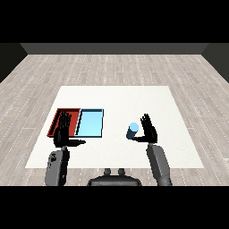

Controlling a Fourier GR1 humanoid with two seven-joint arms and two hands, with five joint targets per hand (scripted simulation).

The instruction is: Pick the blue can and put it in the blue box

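can (132, 130) upright on tabletop (134, 96) | right hand (149, 129) beside it, fingers spread | left hand (62, 133) fingers spread, over red tray (57, 117)

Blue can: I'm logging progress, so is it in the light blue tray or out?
Out. The blue can stands on the white table, right of the light blue tray, beside the right hand.

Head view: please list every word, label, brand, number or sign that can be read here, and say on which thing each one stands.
None: no readable text shows anywhere in this view.
blue can: plain blue, no label visible.
light blue tray: plain, no marking.
red tray: plain, no marking.
white table: bare surface, no writing.
left hand and right hand: black, no lettering.
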